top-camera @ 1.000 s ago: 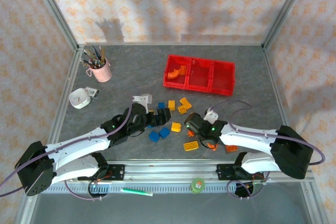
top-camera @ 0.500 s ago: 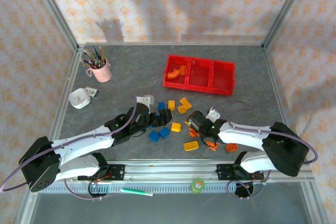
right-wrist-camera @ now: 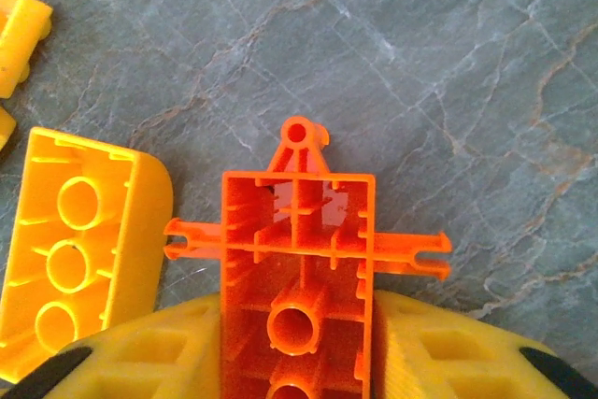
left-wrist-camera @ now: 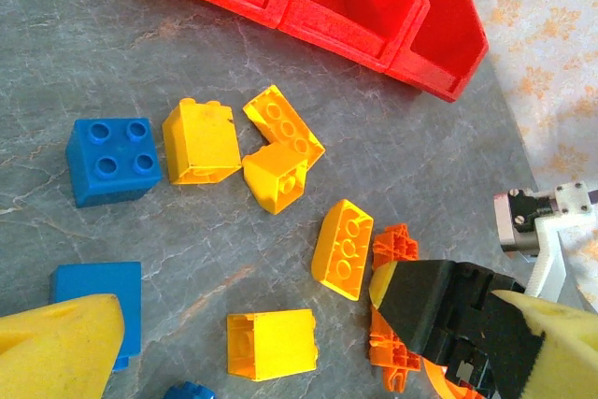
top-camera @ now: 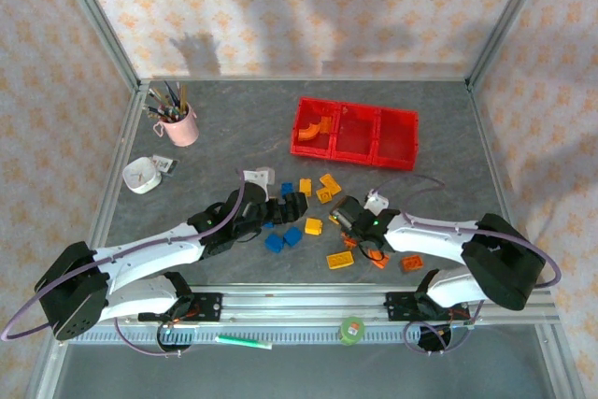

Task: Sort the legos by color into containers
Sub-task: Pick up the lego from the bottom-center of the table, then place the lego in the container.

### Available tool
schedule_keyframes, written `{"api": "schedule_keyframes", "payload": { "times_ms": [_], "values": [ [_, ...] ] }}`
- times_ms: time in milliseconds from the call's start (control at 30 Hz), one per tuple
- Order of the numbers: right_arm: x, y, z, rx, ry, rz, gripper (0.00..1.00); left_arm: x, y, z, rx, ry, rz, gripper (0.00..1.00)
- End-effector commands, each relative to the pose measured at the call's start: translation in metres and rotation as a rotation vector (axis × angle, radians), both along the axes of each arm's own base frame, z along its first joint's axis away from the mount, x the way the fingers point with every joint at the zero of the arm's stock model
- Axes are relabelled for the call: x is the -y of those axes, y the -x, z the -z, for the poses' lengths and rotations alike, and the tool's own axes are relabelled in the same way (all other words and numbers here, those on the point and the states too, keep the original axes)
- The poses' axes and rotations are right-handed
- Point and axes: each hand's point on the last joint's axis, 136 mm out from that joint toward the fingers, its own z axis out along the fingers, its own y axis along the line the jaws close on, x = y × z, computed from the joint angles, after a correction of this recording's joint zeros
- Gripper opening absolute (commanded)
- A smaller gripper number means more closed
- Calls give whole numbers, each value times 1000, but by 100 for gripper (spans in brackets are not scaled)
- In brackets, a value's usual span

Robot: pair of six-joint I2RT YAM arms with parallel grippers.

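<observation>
My right gripper (right-wrist-camera: 299,343) is shut on an orange lego (right-wrist-camera: 297,231) that lies on the table, its yellow pads (right-wrist-camera: 448,352) pressed to both sides; a yellow lego (right-wrist-camera: 79,231) lies just to its left. In the top view the right gripper (top-camera: 360,242) is low among the scattered legos. My left gripper (top-camera: 285,207) stands wide open, its span (left-wrist-camera: 308,348) over a yellow lego (left-wrist-camera: 271,344), with nothing held. Blue legos (left-wrist-camera: 109,159) and more yellow ones (left-wrist-camera: 200,140) lie ahead of it. The red containers (top-camera: 353,158) sit at the back, an orange arch (top-camera: 318,126) in the left bin.
A pink cup of pens (top-camera: 179,123) and a white round object (top-camera: 141,176) stand at the far left. Metal frame posts line the table's sides. A green roll (top-camera: 352,329) and a green pen (top-camera: 245,341) lie on the near rail.
The right gripper has closed on the orange lego and shifted slightly left. The left arm has crept a little to the right, jaws still wide.
</observation>
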Motion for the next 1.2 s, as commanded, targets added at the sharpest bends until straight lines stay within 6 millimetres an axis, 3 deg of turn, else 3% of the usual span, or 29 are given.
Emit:
{"api": "schedule_keyframes", "payload": {
  "times_ms": [0,233,533,733,833,1167],
  "values": [
    [-10,-7,1,14,-37,-19,35,5,-5,-15,41,23,-2,99],
    [-14,-18,-26,74,-48,-50,29,-2,-6,-23,73,28,-28,99],
    [-10,-58,-93,222,-20,-92,28,-23,-16,-42,130,-27,-107,99],
    [-29,-117,-114,280,-17,-173,29,-46,-33,-46,129,-42,-187,99],
    [-51,-147,-120,315,-43,-231,28,-53,-41,-46,125,-48,-213,99],
    [-93,-254,-113,311,7,-308,25,-66,-60,-41,103,-68,-258,99]
  ]
}}
